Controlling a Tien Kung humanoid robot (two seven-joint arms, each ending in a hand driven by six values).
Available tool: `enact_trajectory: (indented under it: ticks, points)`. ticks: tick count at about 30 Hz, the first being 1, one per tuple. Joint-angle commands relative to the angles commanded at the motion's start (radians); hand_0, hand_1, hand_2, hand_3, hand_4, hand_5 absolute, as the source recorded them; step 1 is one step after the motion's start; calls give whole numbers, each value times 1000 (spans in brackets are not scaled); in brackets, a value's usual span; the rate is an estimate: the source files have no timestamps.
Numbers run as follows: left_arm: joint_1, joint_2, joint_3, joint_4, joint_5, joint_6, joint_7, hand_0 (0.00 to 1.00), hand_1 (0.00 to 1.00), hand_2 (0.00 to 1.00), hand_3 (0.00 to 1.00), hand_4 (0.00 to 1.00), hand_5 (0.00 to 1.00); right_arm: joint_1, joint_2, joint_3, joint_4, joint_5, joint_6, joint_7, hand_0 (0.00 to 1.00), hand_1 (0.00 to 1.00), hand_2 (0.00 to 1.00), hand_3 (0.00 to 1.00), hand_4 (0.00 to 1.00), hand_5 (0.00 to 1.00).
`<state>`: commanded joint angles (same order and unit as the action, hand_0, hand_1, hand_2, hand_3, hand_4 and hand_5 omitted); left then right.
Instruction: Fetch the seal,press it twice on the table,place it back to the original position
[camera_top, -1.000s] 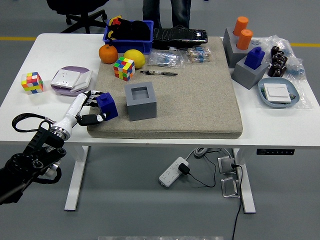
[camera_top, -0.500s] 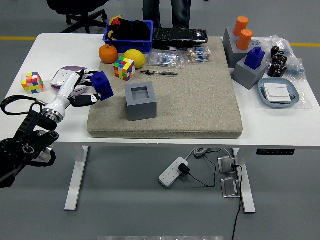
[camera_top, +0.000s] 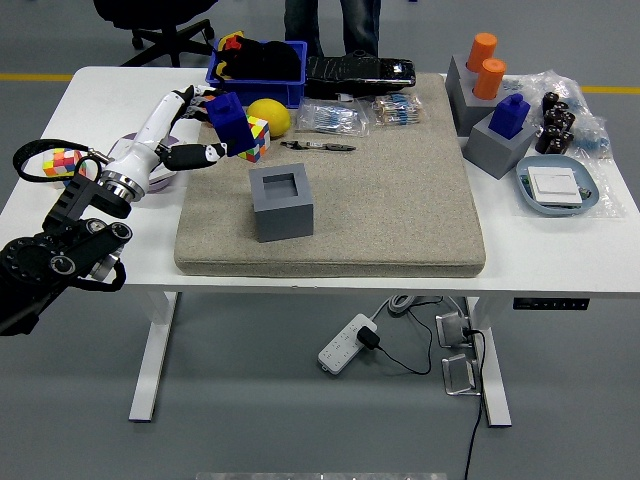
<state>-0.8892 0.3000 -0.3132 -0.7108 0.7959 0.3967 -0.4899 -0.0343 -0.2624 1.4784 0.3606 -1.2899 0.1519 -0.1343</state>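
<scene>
My left hand (camera_top: 203, 128) holds a blue seal (camera_top: 228, 121) in its white fingers, lifted well above the beige mat (camera_top: 400, 190) near its far left corner. The seal hangs tilted in front of the orange and the Rubik's cube. A grey holder block (camera_top: 281, 203) with an empty square socket stands on the mat, down and to the right of the seal. A second blue seal (camera_top: 511, 113) sits in another grey holder (camera_top: 494, 148) at the right. The right arm is out of sight.
A blue bin (camera_top: 258, 68), a lemon (camera_top: 270, 113), a Rubik's cube (camera_top: 254, 138), a pen (camera_top: 318, 146) and packets lie along the mat's far edge. Another cube (camera_top: 60, 162) sits far left. Orange cylinders (camera_top: 486, 62) and a blue dish (camera_top: 558, 187) are at the right. A person stands behind the table.
My left hand has risen from the mat's front left edge and carried the blue seal up and toward the far side, now hanging over the fruit and cube.
</scene>
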Motion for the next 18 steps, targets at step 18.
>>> enact_trajectory:
  ticks: [18]
  points:
    - [-67, -44, 147, 12, 44, -47, 50, 636, 517, 431, 719, 701, 2, 9, -11, -13, -2, 4, -1, 0, 834, 731, 698, 715, 749, 515]
